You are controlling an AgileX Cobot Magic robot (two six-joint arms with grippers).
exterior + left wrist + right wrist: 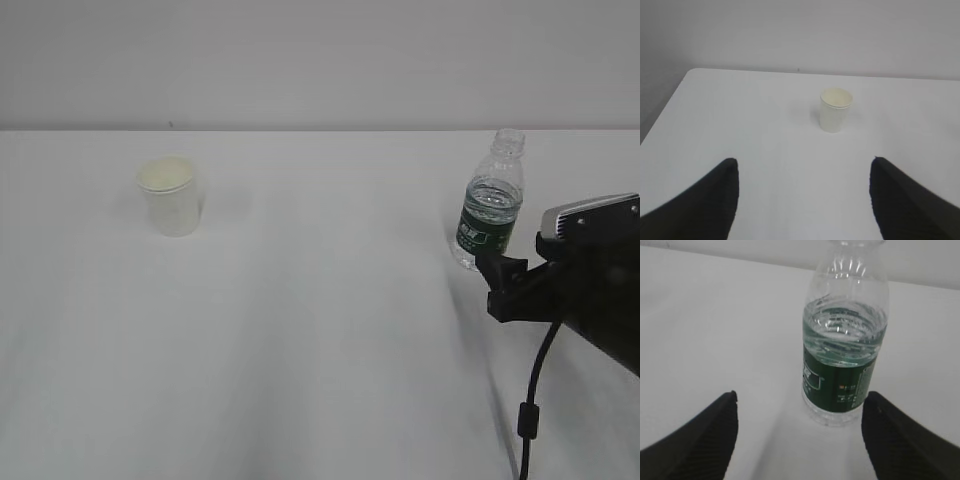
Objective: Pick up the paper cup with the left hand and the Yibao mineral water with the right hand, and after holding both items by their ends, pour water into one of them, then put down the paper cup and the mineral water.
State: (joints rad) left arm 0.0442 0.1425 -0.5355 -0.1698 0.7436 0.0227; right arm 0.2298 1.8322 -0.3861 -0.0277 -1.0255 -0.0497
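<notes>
A wide white bench (300, 350) fills every view, with a plain pale wall (320, 60) behind its far edge. Only the left wrist view shows the bench's rounded left corner and the darker floor beside it.

The right hand (505, 285) is the largest thing on the bench side: a bulky black body with a grey plate on top and a thin black cable hanging below, entering the exterior view from the right. That view does not show the left hand at all. In the right wrist view its two black fingers (705, 440) stand wide apart and hold nothing, with the bottle between and just ahead of them.

The left hand (802, 200) appears only in its own wrist view, its fingers (705, 200) also spread wide and empty, well short of the cup.

The bottle (490, 205) stands upright at the right, capless, with a dark green label; clear water (845, 335) fills it to just above the label.

The paper cup (170, 195) stands upright at the far left, well apart from the bottle. Whether it holds anything, I cannot tell.
</notes>
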